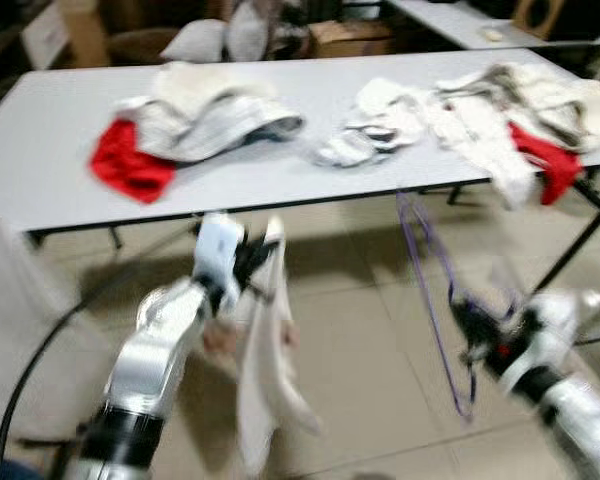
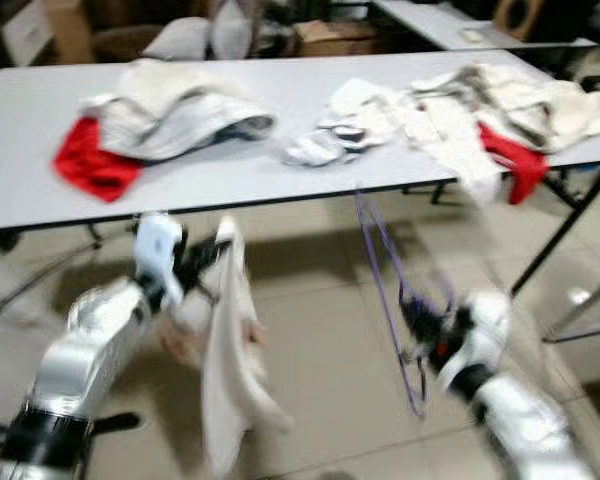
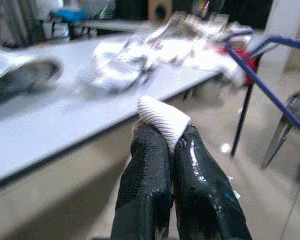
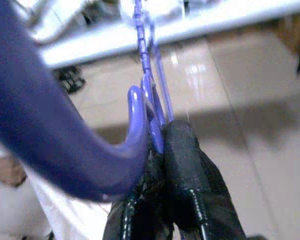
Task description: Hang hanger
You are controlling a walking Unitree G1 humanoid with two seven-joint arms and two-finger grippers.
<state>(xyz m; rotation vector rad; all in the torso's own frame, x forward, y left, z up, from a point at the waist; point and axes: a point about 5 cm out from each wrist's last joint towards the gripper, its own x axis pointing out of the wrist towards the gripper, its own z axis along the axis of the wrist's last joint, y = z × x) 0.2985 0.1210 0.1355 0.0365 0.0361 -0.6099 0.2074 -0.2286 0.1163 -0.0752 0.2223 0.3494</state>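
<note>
The purple hanger (image 1: 435, 290) stands in the right half of the frame, its long axis running steeply from near the table edge at centre right down toward the lower right. The right gripper (image 1: 477, 343) pinches it at its neck; in the right wrist view the two black fingers (image 4: 190, 165) press together on the thin purple bars beside the hook. Left of it, at lower centre, the left gripper (image 1: 248, 262) is clamped on the top edge of a white garment (image 1: 265, 370), which hangs down toward the tiled floor (image 1: 360, 330); the left wrist view shows ribbed white cloth nipped between its fingers.

The hanger lies to the right of the garment, apart from it. Behind both, the grey table (image 1: 40, 150) carries heaps of white and red clothes (image 1: 195, 125).
</note>
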